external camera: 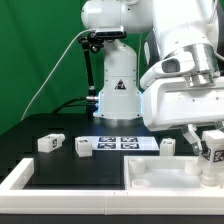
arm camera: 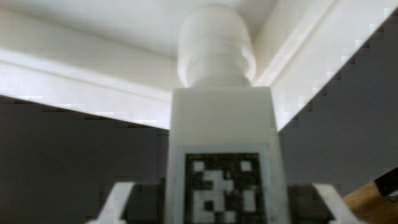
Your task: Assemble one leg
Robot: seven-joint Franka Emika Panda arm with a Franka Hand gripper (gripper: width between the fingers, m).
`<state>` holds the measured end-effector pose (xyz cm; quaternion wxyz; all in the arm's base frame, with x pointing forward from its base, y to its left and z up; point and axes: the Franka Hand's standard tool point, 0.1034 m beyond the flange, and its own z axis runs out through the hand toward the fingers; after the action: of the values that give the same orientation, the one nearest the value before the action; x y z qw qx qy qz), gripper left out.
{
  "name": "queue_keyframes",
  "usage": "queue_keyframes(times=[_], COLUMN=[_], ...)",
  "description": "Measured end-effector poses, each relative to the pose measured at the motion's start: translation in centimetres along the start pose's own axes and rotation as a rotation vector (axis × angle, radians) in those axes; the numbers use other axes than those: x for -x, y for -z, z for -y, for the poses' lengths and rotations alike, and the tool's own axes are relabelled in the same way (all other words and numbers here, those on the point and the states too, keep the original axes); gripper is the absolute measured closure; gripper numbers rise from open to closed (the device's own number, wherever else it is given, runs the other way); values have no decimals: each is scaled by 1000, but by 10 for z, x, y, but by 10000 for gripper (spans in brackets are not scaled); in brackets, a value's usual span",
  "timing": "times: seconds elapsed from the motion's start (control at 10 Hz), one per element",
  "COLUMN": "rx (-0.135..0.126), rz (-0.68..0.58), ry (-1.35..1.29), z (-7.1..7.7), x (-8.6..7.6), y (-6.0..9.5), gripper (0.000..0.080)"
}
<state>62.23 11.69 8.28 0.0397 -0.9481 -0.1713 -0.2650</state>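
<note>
white leg [arm camera: 222, 120] clamped in tool [external camera: 211, 148], arm low, pointing down over panel [external camera: 150, 178] corner.

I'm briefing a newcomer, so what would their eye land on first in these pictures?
The big white arm fills the exterior view's right, its claw shut on a tagged leg over a corner of the white tray-like panel. Three more legs lie loose on the black table, either side of the marker board.

A plain green backdrop [external camera: 35, 50] fills the space behind my bench. The table [external camera: 28, 138] beneath me is matte black, brightly and evenly lit.
</note>
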Motion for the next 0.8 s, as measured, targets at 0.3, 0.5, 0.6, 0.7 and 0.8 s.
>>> queue_keyframes(times=[0.3,0.5,0.6,0.7,0.8], rx=[5,23,26,21,21], rz=[-19,-62,-70,-59,-59], ry=[-2,-6,-7,-7,-7], z=[3,1,1,1,1], x=[5,10,12,10,10], y=[-8,-11,-11,-11,-11], gripper=[509,509,509,509,509])
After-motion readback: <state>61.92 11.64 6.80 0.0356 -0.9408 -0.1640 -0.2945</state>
